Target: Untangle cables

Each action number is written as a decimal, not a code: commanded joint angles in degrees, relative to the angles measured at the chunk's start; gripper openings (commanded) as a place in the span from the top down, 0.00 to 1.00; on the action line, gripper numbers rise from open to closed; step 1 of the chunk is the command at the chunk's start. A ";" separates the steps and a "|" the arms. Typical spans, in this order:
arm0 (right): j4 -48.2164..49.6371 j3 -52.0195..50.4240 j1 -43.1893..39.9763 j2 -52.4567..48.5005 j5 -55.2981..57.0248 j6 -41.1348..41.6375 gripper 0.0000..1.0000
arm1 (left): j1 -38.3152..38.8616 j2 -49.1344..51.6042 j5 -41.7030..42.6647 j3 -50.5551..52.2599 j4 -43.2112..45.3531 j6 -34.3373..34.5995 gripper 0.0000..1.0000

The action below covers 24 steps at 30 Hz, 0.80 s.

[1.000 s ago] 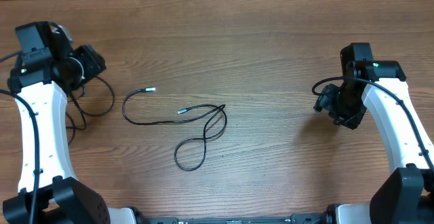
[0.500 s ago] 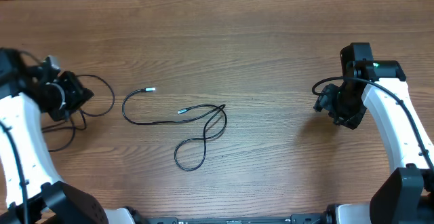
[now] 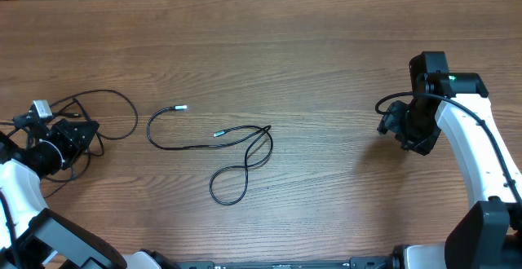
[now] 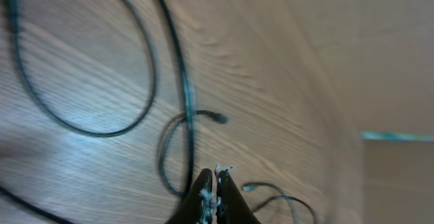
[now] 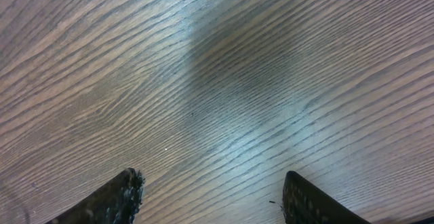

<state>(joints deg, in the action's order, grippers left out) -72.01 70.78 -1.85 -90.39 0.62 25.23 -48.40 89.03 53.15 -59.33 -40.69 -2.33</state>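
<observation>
A thin black cable with silver-tipped ends lies looped in the middle of the table. A second black cable lies in loose loops at the far left. My left gripper hovers beside that left cable, jaws shut. In the left wrist view its fingertips are pressed together, the cable runs just past the left finger, and nothing shows between the jaws. My right gripper hovers at the right, far from both cables. In its wrist view the jaws are wide open over bare wood.
The wooden table stretches between the two arms. The right arm's own black wire loops beside its wrist. The table's far edge runs along the top of the overhead view.
My left arm has swung from the upper left down toward the table's front left edge, gripper now pointing right. The middle cable and the right arm have not moved.
</observation>
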 commanded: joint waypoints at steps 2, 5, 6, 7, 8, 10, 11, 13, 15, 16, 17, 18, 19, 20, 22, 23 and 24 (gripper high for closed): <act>0.11 -0.35 -0.09 0.17 0.52 0.04 0.35 | 0.98 -0.22 -11.08 0.44 0.79 2.19 0.96; 0.11 -0.35 -0.09 0.17 0.52 0.04 0.35 | 3.41 -0.22 -15.10 0.46 2.27 2.91 0.95; 0.11 -0.35 -0.09 0.17 0.52 0.04 0.35 | 4.33 -0.22 -17.03 0.46 2.58 3.85 0.95; 0.09 -0.35 -0.09 0.17 0.52 0.04 0.35 | 5.81 -0.22 -20.48 0.46 2.91 5.27 0.95; 0.07 -0.35 -0.09 0.17 0.52 0.02 0.35 | 7.21 -0.22 -23.82 0.46 3.21 5.97 0.95; -0.04 -0.35 -0.09 0.17 0.52 0.02 0.35 | 10.36 -0.22 -32.13 0.46 3.08 8.57 0.96; -0.17 -0.35 -0.09 0.17 0.52 0.02 0.35 | 11.96 -0.22 -37.16 0.46 2.62 10.86 0.96; -0.35 -0.35 -0.09 0.17 0.55 0.02 0.35 | 14.45 -0.22 -44.13 0.46 1.46 13.55 0.96; -0.33 -0.35 -0.09 0.17 0.55 0.02 0.35 | 16.00 -0.22 -48.43 0.46 0.74 15.34 0.96; -0.33 -0.35 -0.09 0.17 0.55 0.02 0.35 | 16.31 -0.22 -49.24 0.46 0.39 16.17 0.95; -0.33 -0.35 -0.09 0.17 0.55 0.02 0.35 | 16.28 -0.22 -49.20 0.46 0.26 16.31 0.96; -0.33 -0.35 -0.09 0.17 0.52 0.02 0.35 | 16.28 -0.22 -49.27 0.48 0.20 16.31 0.96; -0.33 -0.35 -0.09 0.17 0.52 0.02 0.35 | 16.28 -0.22 -49.33 0.46 0.15 16.31 0.96; -0.35 -0.35 -0.09 0.17 0.55 0.02 0.35 | 16.28 -0.22 -49.37 0.46 0.02 16.28 0.96; -0.37 -0.35 -0.09 0.17 0.55 0.02 0.35 | 16.28 -0.22 -54.49 0.48 -1.42 19.32 0.96; -0.39 -0.35 -0.09 0.17 0.52 0.02 0.35 | 16.28 -0.22 -62.53 0.46 -4.15 25.53 0.95; -0.39 -0.35 -0.09 0.17 0.52 0.04 0.35 | 16.28 -0.22 -69.75 0.48 -6.84 31.06 0.94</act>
<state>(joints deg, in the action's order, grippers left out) -72.58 70.78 -1.85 -90.39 0.67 25.23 -32.21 89.03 -0.16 -59.22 -43.99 16.58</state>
